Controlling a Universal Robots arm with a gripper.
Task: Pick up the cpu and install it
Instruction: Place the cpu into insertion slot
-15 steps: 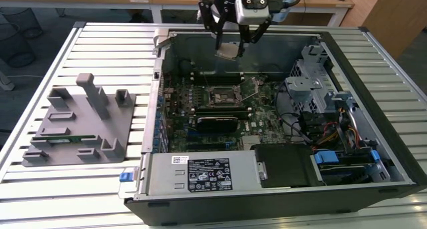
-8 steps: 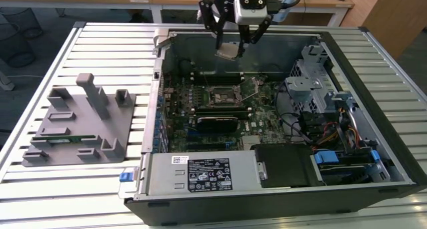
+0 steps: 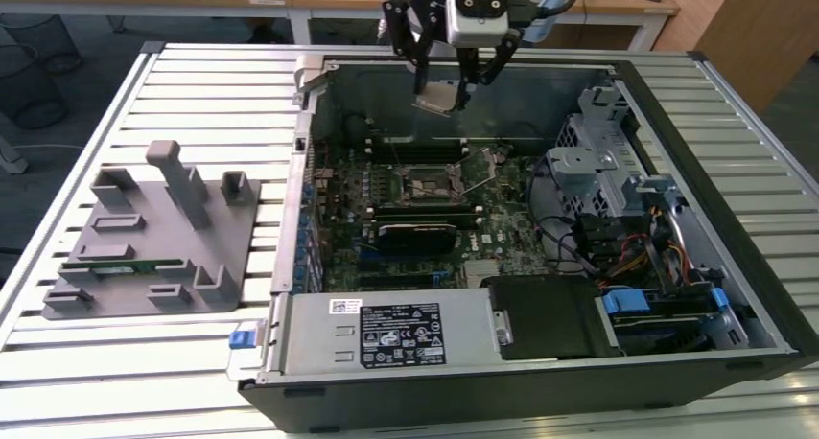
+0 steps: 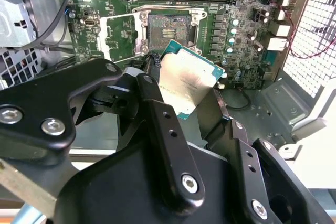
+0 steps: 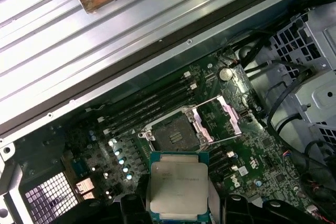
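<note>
We are seeing the black two-fingered gripper [image 3: 442, 92] pinching the small flat square silver-topped cpu [image 4: 186, 80] by opposite edges and holding it tilted in the air over the open black computer case [image 3: 512, 401]. Inside the case the square black socket [image 5: 176, 132] on the green motherboard [image 3: 509, 197] is sitting empty, its metal frame [image 5: 218, 119] swung open, with the cpu hanging apart from it. At the exterior view's left, a grey moulded tray [image 3: 141, 238] is carrying a long narrow green memory stick [image 3: 118, 264].

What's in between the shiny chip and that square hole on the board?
Nothing, just air. In both wrist views the cpu, gripped by the fingers, hangs clear of the open socket.
</note>
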